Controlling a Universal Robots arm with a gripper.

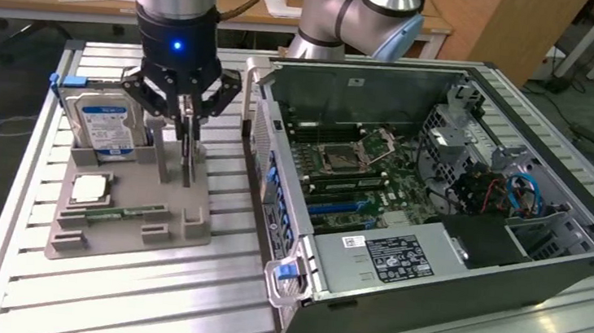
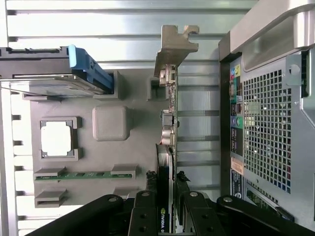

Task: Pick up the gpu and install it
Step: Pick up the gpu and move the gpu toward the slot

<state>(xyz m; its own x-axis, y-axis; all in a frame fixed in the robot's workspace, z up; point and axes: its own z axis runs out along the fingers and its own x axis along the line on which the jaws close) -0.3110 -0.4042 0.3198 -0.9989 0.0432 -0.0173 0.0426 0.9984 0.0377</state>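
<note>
The gpu (image 2: 170, 128) stands on edge along the right side of the grey holder tray (image 1: 127, 232), seen edge-on in the wrist view with its metal end bracket (image 2: 175, 44) at the far end. My gripper (image 1: 187, 128) reaches straight down over the tray. Its two black fingers (image 2: 142, 219) press against both faces of the card, so the gripper (image 2: 167, 221) is shut on it. I cannot tell whether the card still rests in its slot.
On the same tray sit a silver hard drive with a blue label (image 1: 105, 123), a processor chip (image 1: 90, 187) and a green memory stick (image 1: 118, 215). The open computer case (image 1: 549, 264), motherboard (image 1: 362, 173) exposed, lies close beside the tray on the exterior view's right.
</note>
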